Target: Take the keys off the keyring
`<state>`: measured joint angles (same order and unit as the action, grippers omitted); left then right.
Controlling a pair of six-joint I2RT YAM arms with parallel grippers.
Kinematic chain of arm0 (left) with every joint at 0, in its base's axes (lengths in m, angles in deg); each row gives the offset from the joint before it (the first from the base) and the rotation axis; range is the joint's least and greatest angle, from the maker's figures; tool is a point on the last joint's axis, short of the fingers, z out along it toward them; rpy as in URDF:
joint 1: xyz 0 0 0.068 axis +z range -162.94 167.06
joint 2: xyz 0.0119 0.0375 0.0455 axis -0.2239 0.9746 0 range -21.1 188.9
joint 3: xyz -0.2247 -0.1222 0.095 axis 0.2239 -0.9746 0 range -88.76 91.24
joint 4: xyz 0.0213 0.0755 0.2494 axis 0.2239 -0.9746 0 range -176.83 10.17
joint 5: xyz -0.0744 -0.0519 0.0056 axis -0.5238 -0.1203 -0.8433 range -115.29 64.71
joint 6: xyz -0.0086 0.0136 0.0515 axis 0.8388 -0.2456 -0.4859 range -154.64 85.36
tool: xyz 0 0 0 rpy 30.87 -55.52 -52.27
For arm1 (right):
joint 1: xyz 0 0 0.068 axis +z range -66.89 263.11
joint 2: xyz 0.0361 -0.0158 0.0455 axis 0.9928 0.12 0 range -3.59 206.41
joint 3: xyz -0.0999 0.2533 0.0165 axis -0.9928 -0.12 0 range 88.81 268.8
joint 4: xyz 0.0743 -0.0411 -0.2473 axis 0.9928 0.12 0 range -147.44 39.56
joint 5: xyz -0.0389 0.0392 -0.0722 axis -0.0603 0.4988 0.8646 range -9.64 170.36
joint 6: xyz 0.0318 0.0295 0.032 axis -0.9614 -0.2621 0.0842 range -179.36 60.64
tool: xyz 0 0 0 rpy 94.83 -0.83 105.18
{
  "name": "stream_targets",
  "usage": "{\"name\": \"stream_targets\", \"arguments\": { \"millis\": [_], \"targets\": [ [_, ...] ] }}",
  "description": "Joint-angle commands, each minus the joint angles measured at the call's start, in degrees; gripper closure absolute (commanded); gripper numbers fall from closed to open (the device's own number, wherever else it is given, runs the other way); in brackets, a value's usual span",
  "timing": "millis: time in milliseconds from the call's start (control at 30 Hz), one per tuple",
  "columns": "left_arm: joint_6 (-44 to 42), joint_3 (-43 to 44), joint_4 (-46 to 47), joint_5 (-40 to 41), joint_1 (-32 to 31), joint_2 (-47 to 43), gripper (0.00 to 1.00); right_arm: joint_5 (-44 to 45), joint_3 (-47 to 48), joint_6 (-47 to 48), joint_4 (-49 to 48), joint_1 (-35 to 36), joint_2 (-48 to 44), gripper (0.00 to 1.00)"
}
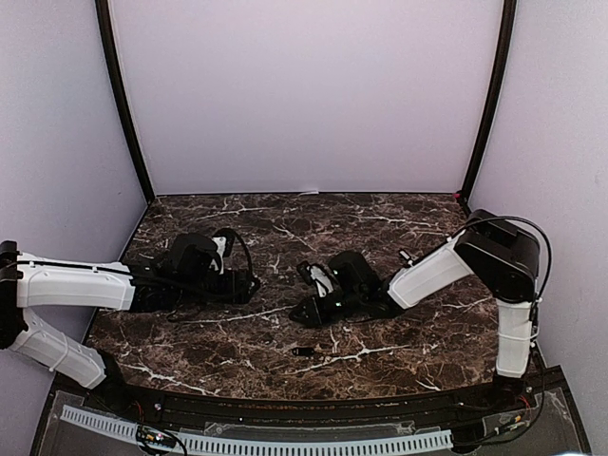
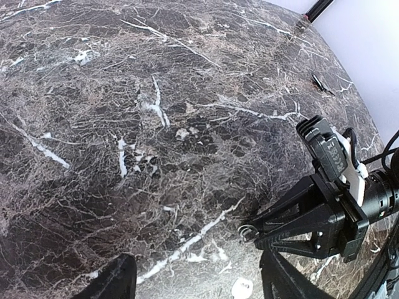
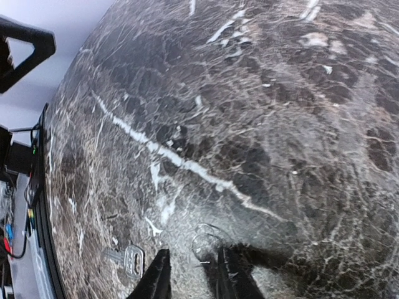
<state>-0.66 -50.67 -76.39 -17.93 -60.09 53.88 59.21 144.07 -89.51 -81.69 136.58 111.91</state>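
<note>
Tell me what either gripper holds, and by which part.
Nothing, it seems: the left gripper is open and empty; the right gripper has its jaws apart, with the keyring lying just ahead of them, apparently ungripped.

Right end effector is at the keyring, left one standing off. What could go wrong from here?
1. The keyring sits at the tips of the right end effector with the jaws parted; it may slip away unheld.
2. A loose key lies just beside that end effector, near the front edge of the table; a sideways sweep could knock it off.
</note>
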Motion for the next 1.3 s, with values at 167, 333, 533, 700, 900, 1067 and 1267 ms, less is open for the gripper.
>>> {"name": "stream_targets", "arguments": {
  "millis": [167,333,533,700,900,1067,1267],
  "targets": [
    [-0.1,0.2,2.1,0.5,-0.1,-0.2,0.29,5.9,-1.9,4.3,3.3,0.1,-4.9,0.53],
    [-4.3,3.3,0.2,-2.4,1.0,-1.3,0.26,8.7,-6.1,8.2,3.6,-1.7,-13.7,0.46],
    [-14.5,9.4,-7.1,-7.7,11.9,-3.1,0.2,17.8,-7.4,15.9,16.5,-12.4,-27.1,0.33],
    [-17.6,15.0,-11.7,-17.6,28.4,-4.3,0.2,22.4,-2.0,20.1,27.0,-25.0,-25.6,0.27],
    [-23.8,18.2,-15.4,-11.3,31.5,-7.6,0.2,24.8,8.7,24.0,35.0,-32.8,-13.0,0.28],
    [-26.5,16.3,-16.5,-8.8,31.4,-8.5,0.2,25.9,16.6,28.3,39.7,-32.8,-4.1,0.34],
    [-26.3,16.7,-16.9,-10.7,31.4,-6.0,0.21,30.2,18.8,30.2,41.8,-32.8,-0.9,0.35]
  ]
}}
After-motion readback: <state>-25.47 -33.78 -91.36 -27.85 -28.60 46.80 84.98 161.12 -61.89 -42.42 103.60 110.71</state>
